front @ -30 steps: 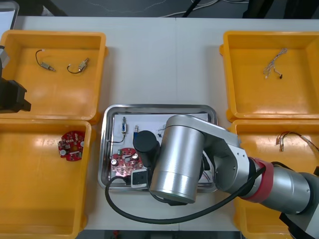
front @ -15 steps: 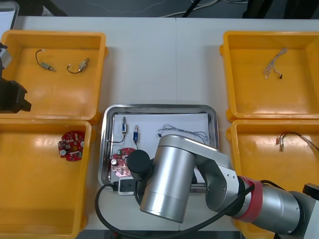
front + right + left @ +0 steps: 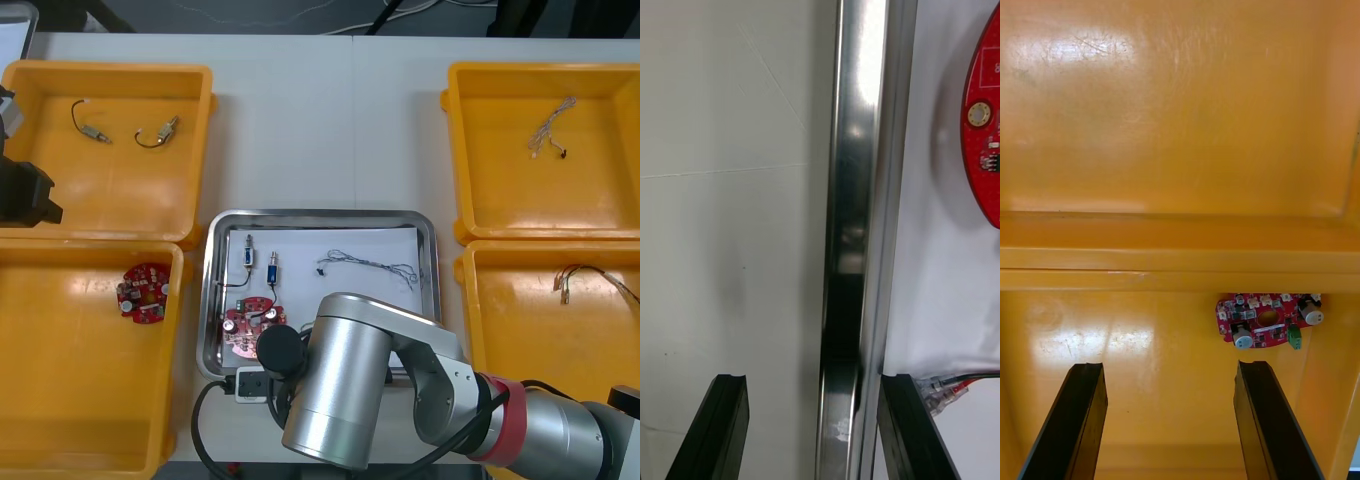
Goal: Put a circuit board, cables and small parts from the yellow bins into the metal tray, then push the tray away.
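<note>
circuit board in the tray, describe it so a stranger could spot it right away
Start at the metal tray in the middle of the table. The circuit board lies on the white inside, at the tray's near left corner, beside the right arm. The only other round red board sits outside the tray, in the near left yellow bin.

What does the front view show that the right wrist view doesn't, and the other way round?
Front view, not the right wrist view: the yellow bins, a spare circuit board in the left near bin, a thin cable and small metal parts in the metal tray, and the parked left arm.
Right wrist view, not the front view: the right gripper, jaws open, straddling the tray's rim, with a cable end beside the inner one.
Both: the tray and its red circuit board.
</note>
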Controlling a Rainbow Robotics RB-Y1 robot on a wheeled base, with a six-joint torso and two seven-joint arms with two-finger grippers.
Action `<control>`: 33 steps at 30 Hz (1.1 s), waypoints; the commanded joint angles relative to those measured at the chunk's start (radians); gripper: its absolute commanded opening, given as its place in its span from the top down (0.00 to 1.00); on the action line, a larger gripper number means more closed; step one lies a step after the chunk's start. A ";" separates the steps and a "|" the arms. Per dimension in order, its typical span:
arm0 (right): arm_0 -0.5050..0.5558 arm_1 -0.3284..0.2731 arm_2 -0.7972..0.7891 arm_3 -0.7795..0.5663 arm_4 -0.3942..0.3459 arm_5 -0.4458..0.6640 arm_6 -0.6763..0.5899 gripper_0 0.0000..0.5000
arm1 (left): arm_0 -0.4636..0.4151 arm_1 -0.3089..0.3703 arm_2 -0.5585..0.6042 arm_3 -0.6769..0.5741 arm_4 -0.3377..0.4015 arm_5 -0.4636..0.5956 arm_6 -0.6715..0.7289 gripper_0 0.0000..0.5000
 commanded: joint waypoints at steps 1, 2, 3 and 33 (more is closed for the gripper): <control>0.036 0.003 0.030 -0.011 0.031 -0.039 0.043 0.00 | 0.015 0.039 0.030 -0.010 -0.011 -0.012 -0.066 0.00; 0.041 0.001 0.031 -0.012 0.034 -0.046 0.043 0.00 | 0.015 0.039 0.030 -0.010 -0.011 -0.012 -0.066 0.00; 0.042 0.000 0.030 -0.012 0.035 -0.049 0.044 0.00 | 0.015 0.039 0.030 -0.010 -0.011 -0.012 -0.066 0.00; -0.033 -0.072 0.044 -0.011 0.003 -0.082 0.041 1.00 | 0.015 0.039 0.030 -0.010 -0.011 -0.012 -0.066 0.00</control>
